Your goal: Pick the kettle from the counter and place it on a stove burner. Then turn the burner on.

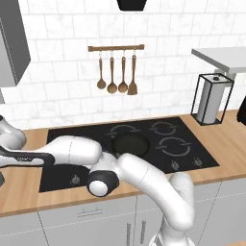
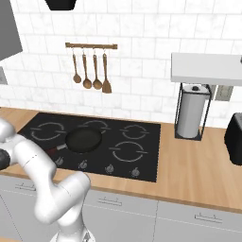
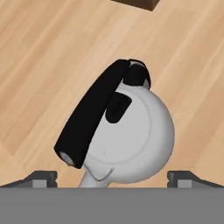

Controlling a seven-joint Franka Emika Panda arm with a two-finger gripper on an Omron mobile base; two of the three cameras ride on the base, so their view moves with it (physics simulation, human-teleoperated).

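Your hand view gives you what the base views do not: the kettle (image 3: 131,135) close up from above, sitting on the wooden bench (image 3: 39,57) with its black handle (image 3: 89,116) arching from 7 to 1 o'clock across the dome. The hand (image 3: 112,177) is spread wide, one tip at each lower corner, the kettle between them and not pinched. A dark corner (image 3: 139,3) pokes in at 12 o'clock.

From the left base view you get the arm reaching off to 9 o'clock over the stove (image 1: 192,158). The right base view shows the stove (image 2: 142,156) partly blocked by the arm: four rings in view, four knobs along the front, and one black pan (image 2: 83,139) over the middle ring. On the wall at 12 o'clock hang four wooden utensils (image 2: 90,71). One paper towel holder (image 2: 193,113) stands at 3 o'clock.
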